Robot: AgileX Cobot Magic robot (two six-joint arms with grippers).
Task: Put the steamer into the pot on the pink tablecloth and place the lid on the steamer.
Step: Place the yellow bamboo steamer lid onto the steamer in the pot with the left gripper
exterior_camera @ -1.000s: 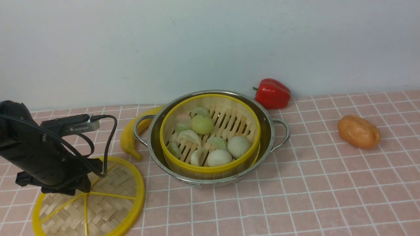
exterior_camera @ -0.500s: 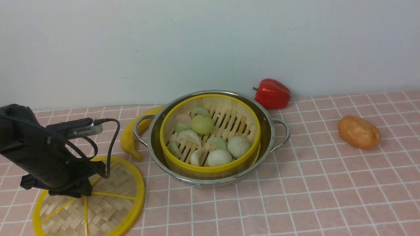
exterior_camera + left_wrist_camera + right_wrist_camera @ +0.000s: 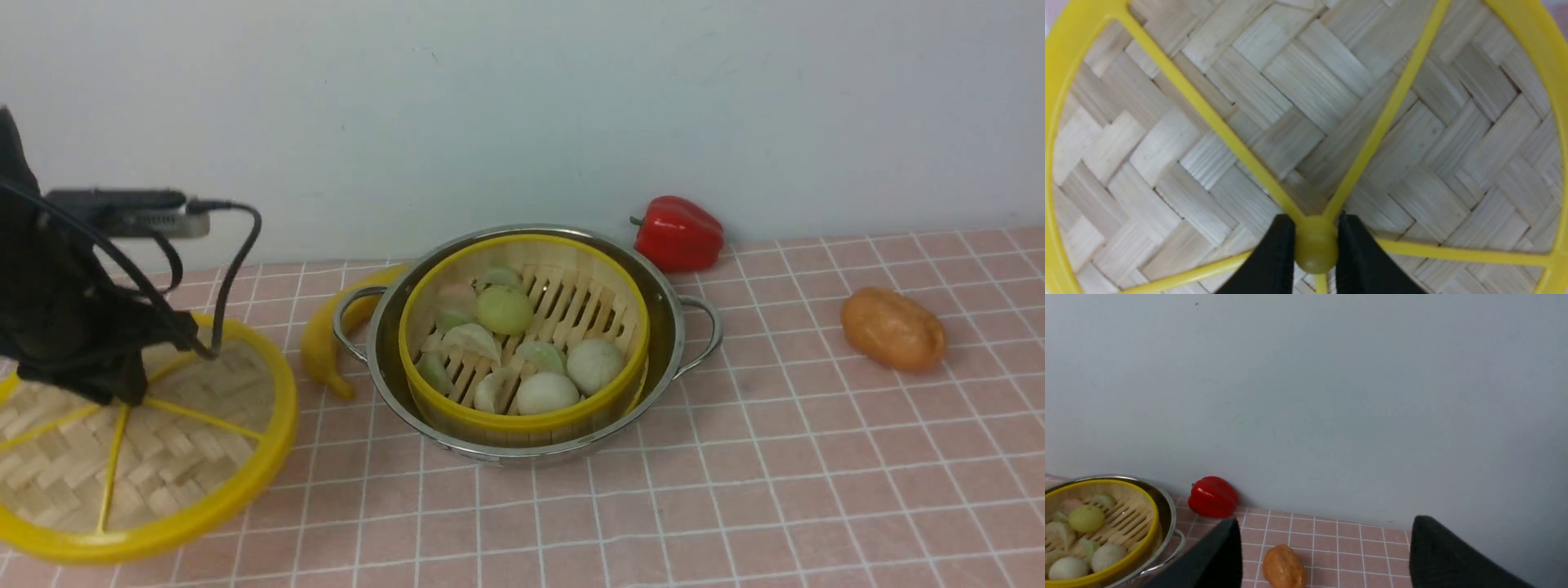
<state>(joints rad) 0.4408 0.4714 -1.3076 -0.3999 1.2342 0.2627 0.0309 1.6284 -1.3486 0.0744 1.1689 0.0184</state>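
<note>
The steamer (image 3: 522, 412), a bamboo basket with yellow rims holding several dumplings and buns, sits inside the shiny steel pot (image 3: 673, 327) on the pink tablecloth (image 3: 775, 474). Both also show in the right wrist view, the steamer (image 3: 1141, 543) inside the pot (image 3: 1167, 516). My left gripper (image 3: 1315, 241) is shut on the central hub of the lid (image 3: 1306, 122), a flat woven bamboo disc with yellow rim and spokes. The lid (image 3: 171, 457) hangs tilted above the cloth at the far left, left of the pot. My right gripper (image 3: 1323, 547) is open and empty, off to the pot's right; it is out of the front view.
A yellow banana (image 3: 322, 347) lies against the pot's left handle. A red bell pepper (image 3: 678, 233) stands behind the pot by the wall. An orange potato-like piece (image 3: 892, 328) lies to the right. A pale wall bounds the back.
My left gripper has lifted the lid off the cloth, raising it up and to the left; the lid now tilts in the air. The pot and steamer have not moved.
</note>
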